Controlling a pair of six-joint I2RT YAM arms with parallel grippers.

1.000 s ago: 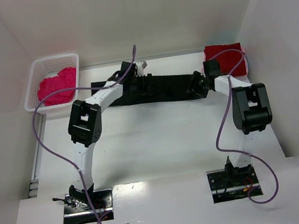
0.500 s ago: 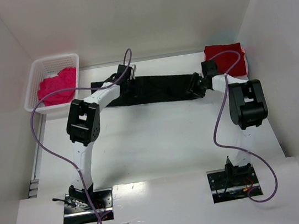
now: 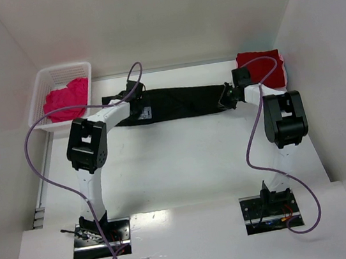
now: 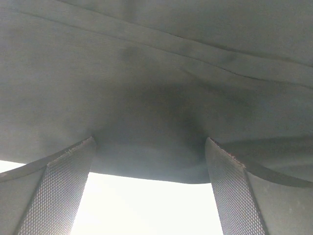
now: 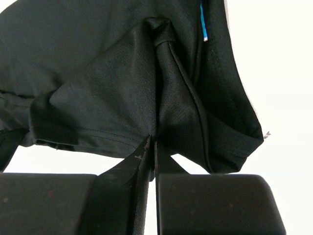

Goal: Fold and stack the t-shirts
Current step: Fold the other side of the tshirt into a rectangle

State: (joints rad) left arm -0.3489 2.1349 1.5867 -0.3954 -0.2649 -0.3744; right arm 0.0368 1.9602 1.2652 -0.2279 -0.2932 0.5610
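A black t-shirt (image 3: pixel 182 102), folded into a long strip, lies across the back of the table. My left gripper (image 3: pixel 136 102) hangs over its left part. In the left wrist view the fingers (image 4: pixel 66 171) stand wide open, with the shirt's edge (image 4: pixel 146 161) lying across their tips. My right gripper (image 3: pixel 225 99) is at the strip's right end, shut on a pinched ridge of black cloth (image 5: pixel 152 132). A dark red t-shirt (image 3: pixel 266 65) lies folded at the back right. The magenta-pink t-shirt (image 3: pixel 66 101) lies crumpled in the basket.
The white mesh basket (image 3: pixel 38 84) stands at the back left corner. White walls close in the table at the back and both sides. The arm bases (image 3: pixel 100 233) and their purple cables sit at the near edge.
The left gripper has slid left along the black shirt and opened fully. The right gripper has shut on the shirt's right end. The strip now lies straighter.
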